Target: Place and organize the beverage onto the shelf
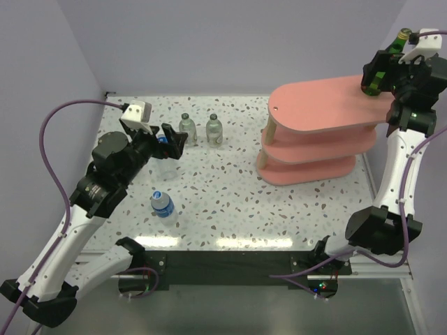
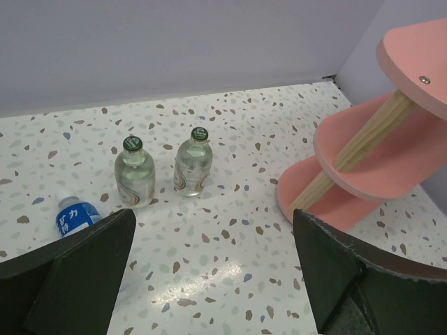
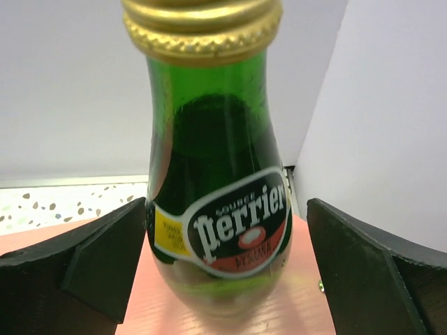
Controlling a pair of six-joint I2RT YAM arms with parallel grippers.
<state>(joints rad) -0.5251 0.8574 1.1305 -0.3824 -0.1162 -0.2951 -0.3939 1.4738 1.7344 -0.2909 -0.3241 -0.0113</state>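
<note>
only wrist-close — green bottle (image 3: 209,160), label (image 3: 234,227) legible

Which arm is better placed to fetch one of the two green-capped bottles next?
Left. The left tool, open, hangs close in front of the green-capped bottles on the table; the right tool is far off at the top of the shelf, open around a dark green bottle.

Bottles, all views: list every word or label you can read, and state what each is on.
"SOURCE perrier": label of the dark green bottle, which stands on the pink shelf.
Smaller print on that label's red and yellow patches: too blurred to read.
White characters on the blue-label bottle: too small to read.
Cap print on the left green-capped bottle and the right green-capped bottle: too small to read.
</note>
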